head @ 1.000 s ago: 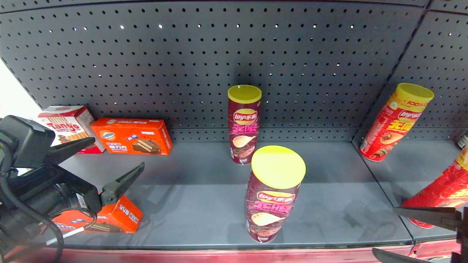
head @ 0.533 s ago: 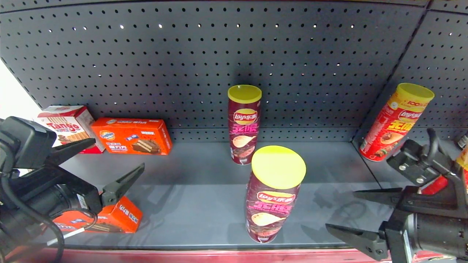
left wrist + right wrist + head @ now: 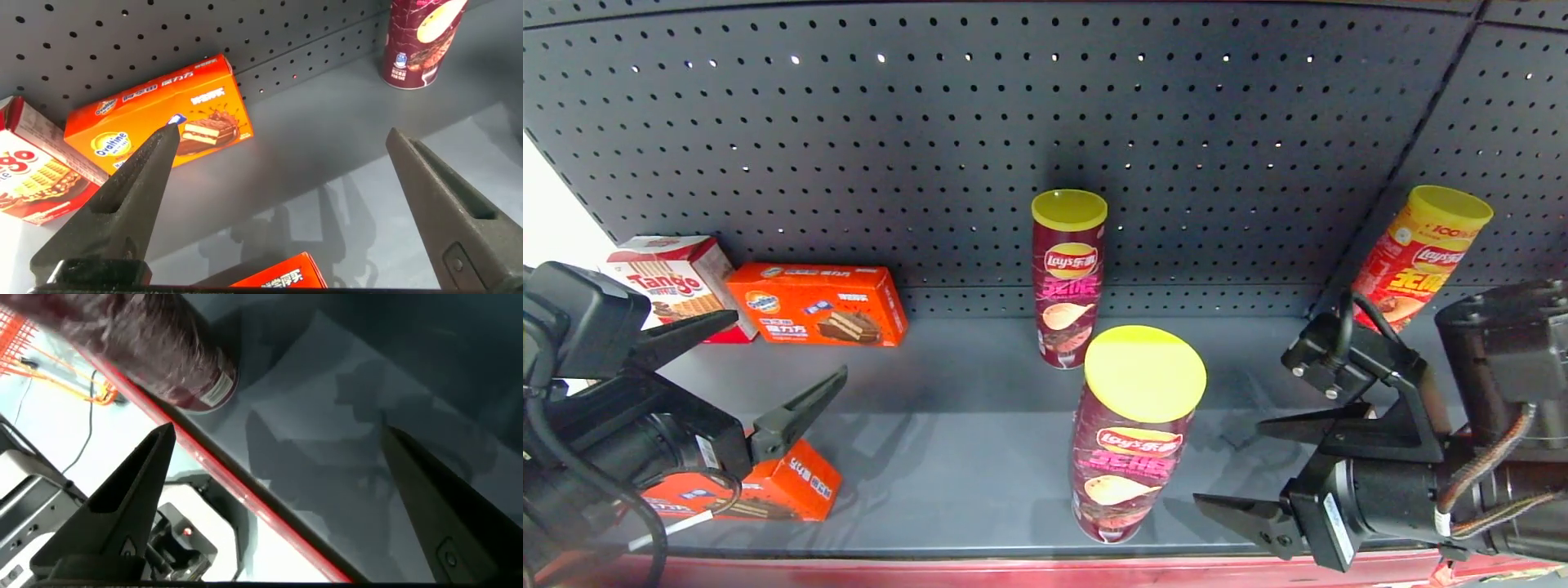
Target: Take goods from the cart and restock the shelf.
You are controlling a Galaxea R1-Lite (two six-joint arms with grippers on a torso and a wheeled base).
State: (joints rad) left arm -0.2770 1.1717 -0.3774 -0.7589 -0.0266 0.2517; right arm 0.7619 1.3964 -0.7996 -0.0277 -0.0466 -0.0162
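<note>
Landmark is the front can point(image 3: 1131, 441): maroon chip tube with a yellow lid, upright on the shelf point(image 3: 947, 457), close to its red front lip. The rear can point(image 3: 1068, 278), same kind, stands behind it by the pegboard point(image 3: 931, 122). The right gripper point(image 3: 1229, 462) is just right of the front can, low on its body, fingers spread wide, holding nothing, not touching. The left gripper point(image 3: 786, 347) is well left of the can, also spread and empty, above the front orange box point(image 3: 776, 490). The back orange box point(image 3: 817, 304) and the wafer box point(image 3: 674, 282) are far left and behind; the red can point(image 3: 1425, 253) is far right and behind.

Judged step: the can looks stocked, so the right arm either squares it up or heads to the cart for more. Either way, keep both fingers off the tube wall. It is tall and narrow and sits by the lip, so a sideways brush could topple it off. Pull straight back, low and slow. If regrasping, centre the tube between the fingers first.

Print: both maroon cans carry a round logo, pink characters and a chip picture. The boxes show logos and biscuit pictures. Wording not transcribed.
</note>
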